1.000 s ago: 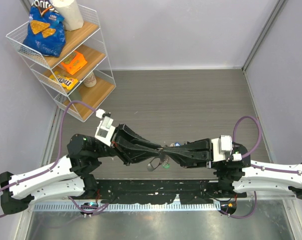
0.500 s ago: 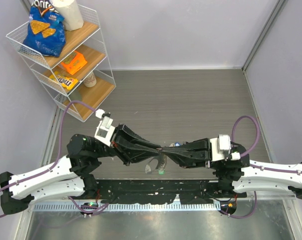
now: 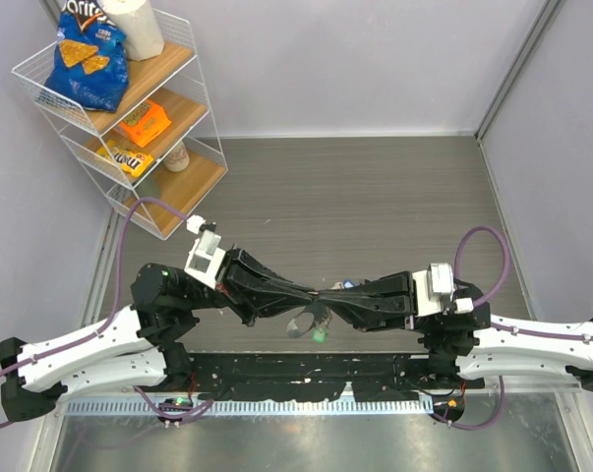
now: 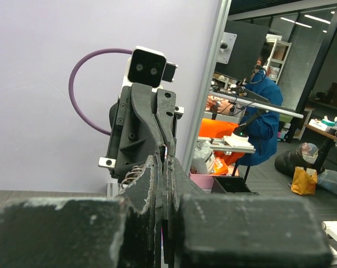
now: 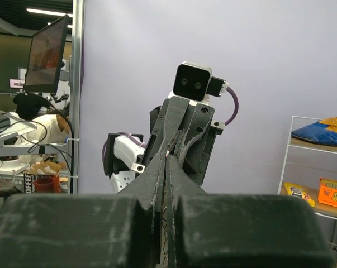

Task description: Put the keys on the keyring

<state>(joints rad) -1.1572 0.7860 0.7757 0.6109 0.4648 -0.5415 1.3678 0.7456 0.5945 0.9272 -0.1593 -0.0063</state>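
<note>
Over the near strip of the table (image 3: pixel 375 197), the left gripper (image 3: pixel 320 293) and the right gripper (image 3: pixel 334 295) meet tip to tip. Both arms are held high and point straight at each other.

Each pair of fingers is clenched to a thin slit. In the left wrist view that arm's own fingers (image 4: pixel 147 190) stand almost flat against one another. The right gripper's fingers rise straight ahead of them, upright and closed the same way. The right wrist view shows the same thing from the other side: its own fingers (image 5: pixel 155 178) are pressed together, and the left gripper's closed pair touches their tips.

The keyring (image 3: pixel 300 324) shows from above as a limp grey loop. It sits just to the base side of the touching fingertips, a little toward the left fingers. It seems to hang from the spot where the tips meet, but the pinch itself is hidden, so I cannot tell which pair grips it.

The green key (image 3: pixel 319 335) sits at the low end of the loop, just beside the grey part and well clear of both pairs of fingers. The blue key (image 3: pixel 347 284) is only a small blue spot on the far side of the right fingers, close behind their tips. I cannot tell whether it touches them.

Far off beyond the left fingers, at the table's far left corner, stands a rack (image 3: pixel 40 74). A chip bag (image 3: pixel 85 61) lies on its top shelf and snack packs (image 3: pixel 142 122) on the shelves below.
</note>
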